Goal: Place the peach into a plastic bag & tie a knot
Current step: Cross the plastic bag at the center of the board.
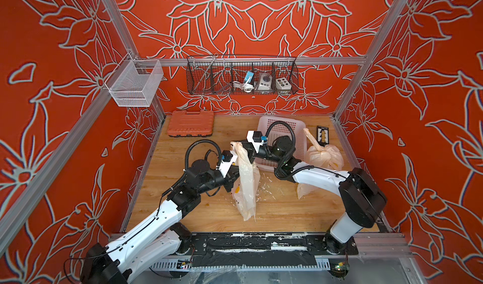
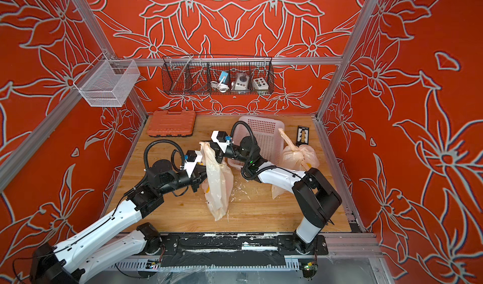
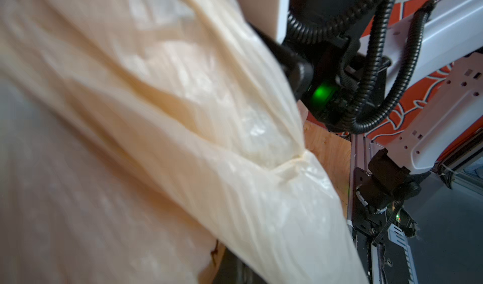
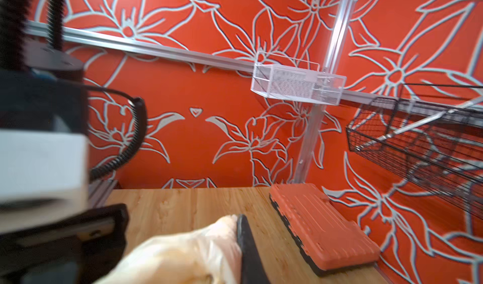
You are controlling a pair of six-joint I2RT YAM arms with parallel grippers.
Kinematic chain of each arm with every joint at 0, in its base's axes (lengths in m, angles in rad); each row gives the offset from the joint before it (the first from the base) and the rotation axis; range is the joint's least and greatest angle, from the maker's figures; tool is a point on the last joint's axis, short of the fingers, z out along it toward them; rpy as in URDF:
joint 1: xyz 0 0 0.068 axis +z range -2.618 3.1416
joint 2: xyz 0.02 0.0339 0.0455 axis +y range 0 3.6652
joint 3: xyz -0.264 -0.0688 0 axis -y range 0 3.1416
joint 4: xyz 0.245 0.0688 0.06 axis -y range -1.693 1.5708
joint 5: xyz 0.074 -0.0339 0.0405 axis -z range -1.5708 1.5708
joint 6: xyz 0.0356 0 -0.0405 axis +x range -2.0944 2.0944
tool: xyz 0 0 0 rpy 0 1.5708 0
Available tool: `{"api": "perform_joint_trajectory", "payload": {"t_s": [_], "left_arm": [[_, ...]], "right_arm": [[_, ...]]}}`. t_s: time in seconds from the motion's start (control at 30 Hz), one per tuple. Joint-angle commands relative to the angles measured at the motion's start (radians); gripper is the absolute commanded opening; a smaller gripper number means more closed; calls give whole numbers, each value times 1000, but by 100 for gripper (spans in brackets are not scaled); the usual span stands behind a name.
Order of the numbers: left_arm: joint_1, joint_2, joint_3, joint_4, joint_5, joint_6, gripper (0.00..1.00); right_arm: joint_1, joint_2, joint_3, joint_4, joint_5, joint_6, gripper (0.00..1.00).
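Above the middle of the wooden tabletop point(image 1: 287, 212), the thin, translucent cream-coloured plastic bag point(image 1: 247, 191) hangs in a long, slack drape between the two arms, its lowest corner down at the boards or just above them. The right fingers point(image 4: 247, 243) are closed on the gathered top of the film and hold it high. The left fingers point(image 1: 232, 177) are closed on the bag's side a little lower, where the wrist view shows only creased plastic pressed close to the lens. The peach cannot be made out. A yellow-orange patch point(image 1: 236, 190) shows through the film near the left fingers, but whether that is fruit or print I cannot tell. The film looks very light, limp and slippery, likely to bunch, cling and slide out of a shallow pinch, and likely to tear if stretched hard. The safest hold is probably on the roped-up neck, where several layers are gathered, rather than on a single wall. A similar bag, already knotted point(image 1: 324, 153), lies well apart beside the pink perforated basket point(image 1: 285, 128).
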Motion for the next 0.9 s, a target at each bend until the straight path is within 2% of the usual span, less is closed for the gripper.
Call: {"api": "perform_joint_trajectory", "payload": {"t_s": [0.0,0.1,0.17,0.27,0.33,0.43,0.53,0.7,0.8,0.87], "left_arm": [[-6,-11,7,-12,12,-8,11],[19,-85,34,-108,-13,8,35],[59,-155,42,-184,-2,-1,47],[115,-256,44,-279,39,-16,58],[129,-309,60,-340,6,-27,61],[158,-354,96,-385,-89,-51,63],[239,-280,192,-426,-93,-80,57],[403,-97,325,-360,98,-168,51],[413,-9,366,-285,185,-176,49],[411,54,366,-223,309,-194,42]], "right_arm": [[-1,-31,37,87,-133,106,0],[-14,-37,-8,135,-171,168,0],[-26,-38,-22,179,-183,214,0],[-35,-40,-17,204,-194,238,0],[-39,-34,-7,200,-206,238,0],[-46,-29,-2,186,-218,228,0],[-51,-32,-10,181,-233,224,0],[-54,-46,-30,169,-281,218,0],[-57,-44,-29,175,-304,228,0],[-57,-41,-26,180,-299,236,0]]}}
